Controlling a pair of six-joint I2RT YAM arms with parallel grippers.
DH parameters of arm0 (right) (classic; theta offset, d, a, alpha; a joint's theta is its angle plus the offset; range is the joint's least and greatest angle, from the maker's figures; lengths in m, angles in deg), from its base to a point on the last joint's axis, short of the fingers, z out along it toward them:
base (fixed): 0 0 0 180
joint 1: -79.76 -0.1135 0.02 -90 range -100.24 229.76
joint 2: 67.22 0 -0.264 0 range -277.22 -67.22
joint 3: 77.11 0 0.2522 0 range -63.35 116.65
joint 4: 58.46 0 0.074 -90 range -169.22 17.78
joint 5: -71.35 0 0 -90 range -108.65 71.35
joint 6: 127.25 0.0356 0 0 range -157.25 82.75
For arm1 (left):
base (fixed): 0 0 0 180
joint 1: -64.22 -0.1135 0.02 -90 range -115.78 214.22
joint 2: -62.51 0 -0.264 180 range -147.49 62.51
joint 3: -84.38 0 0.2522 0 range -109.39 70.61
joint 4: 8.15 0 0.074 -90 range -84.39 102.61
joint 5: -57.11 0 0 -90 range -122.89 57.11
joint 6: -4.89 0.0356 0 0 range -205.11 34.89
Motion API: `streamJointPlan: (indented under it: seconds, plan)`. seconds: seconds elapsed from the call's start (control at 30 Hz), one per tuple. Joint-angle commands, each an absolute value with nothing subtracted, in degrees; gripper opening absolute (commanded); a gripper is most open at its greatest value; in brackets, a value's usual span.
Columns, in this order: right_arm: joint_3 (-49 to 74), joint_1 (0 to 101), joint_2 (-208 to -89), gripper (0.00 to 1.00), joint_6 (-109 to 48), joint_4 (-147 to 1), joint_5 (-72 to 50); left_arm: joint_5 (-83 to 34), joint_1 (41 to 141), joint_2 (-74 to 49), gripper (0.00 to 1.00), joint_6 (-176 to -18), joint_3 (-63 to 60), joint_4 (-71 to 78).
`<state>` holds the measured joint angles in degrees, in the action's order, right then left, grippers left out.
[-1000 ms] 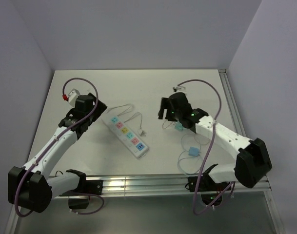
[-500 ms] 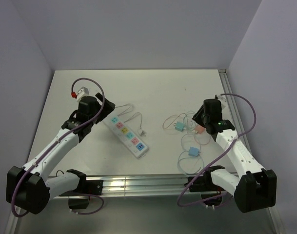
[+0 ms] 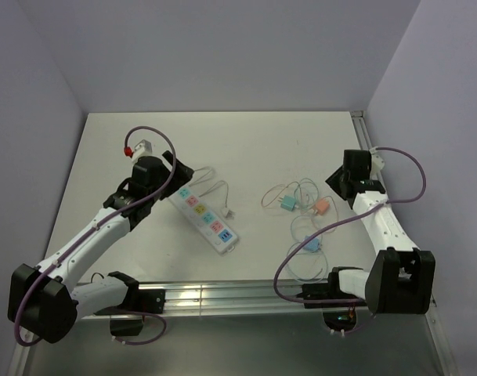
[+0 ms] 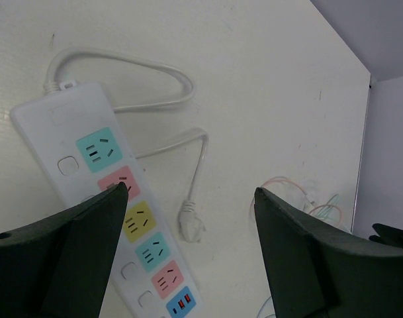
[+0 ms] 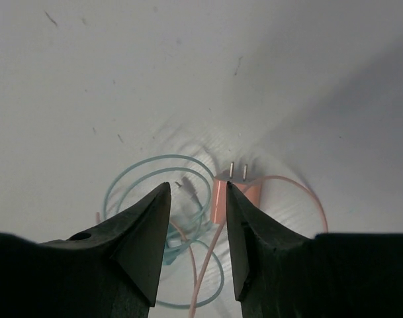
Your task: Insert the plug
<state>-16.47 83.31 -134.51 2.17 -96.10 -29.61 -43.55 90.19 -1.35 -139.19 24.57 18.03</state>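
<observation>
A white power strip [image 3: 203, 215] with coloured sockets lies left of centre; it also shows in the left wrist view [image 4: 108, 199], its own white plug [image 4: 191, 227] lying beside it. My left gripper [image 3: 175, 171] hovers over the strip's far end, open and empty [image 4: 189, 190]. A pink plug [image 3: 323, 207] lies among tangled thin cables with a teal plug [image 3: 286, 203] and a blue plug [image 3: 310, 244]. My right gripper [image 3: 338, 182] is open and empty [image 5: 198, 185], above and just beside the pink plug [image 5: 235, 192], prongs pointing away from me.
A metal rail [image 3: 222, 296] runs along the near table edge and another rail [image 3: 370, 149] along the right edge, close to my right arm. Walls close in the left, back and right. Loose teal cable loops [image 5: 155, 199] lie under the right gripper.
My right arm has swung from the table's middle out to the right, ending over the pink plug. My left gripper has shifted right, towards the strip's far end.
</observation>
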Motion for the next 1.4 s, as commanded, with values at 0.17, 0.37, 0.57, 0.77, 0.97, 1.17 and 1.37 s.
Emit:
streamJointPlan:
  seconds: [0.17, 0.37, 0.57, 0.77, 0.97, 1.17, 1.37]
  plan:
    - [-20.8, 84.51, -129.89, 0.46, 5.21, -99.2, -35.87, -41.6, 90.49, 1.42, 0.83, -137.49, 25.09, 14.49]
    - [-23.35, 84.69, -124.71, 0.44, 4.59, -102.89, -36.32, -40.72, 90.49, 1.07, 0.83, -136.88, 25.0, 14.22]
    - [-26.96, 84.69, -123.46, 0.42, 3.71, -101.76, -31.84, -40.19, 90.49, 1.42, 0.83, -136.61, 25.7, 13.25]
    - [-28.19, 84.6, -129.09, 0.48, 3.19, -96.93, -25.34, -39.66, 90.49, 0.37, 0.83, -136.09, 24.65, 13.87]
    - [-25.56, 84.69, -137.08, 0.68, 0.29, -93.14, -23.49, -39.66, 90.49, 0.46, 0.83, -136.26, 24.91, 13.51]
    - [-23.45, 84.68, -142.45, 0.68, -0.5, -92.35, -24.63, -39.93, 90.49, 0.37, 0.83, -136.43, 25.0, 13.34]
    - [-22.21, 84.6, -145.18, 0.68, -1.82, -91.91, -23.49, -39.57, 90.41, 0.19, 0.83, -136.52, 25.26, 12.99]
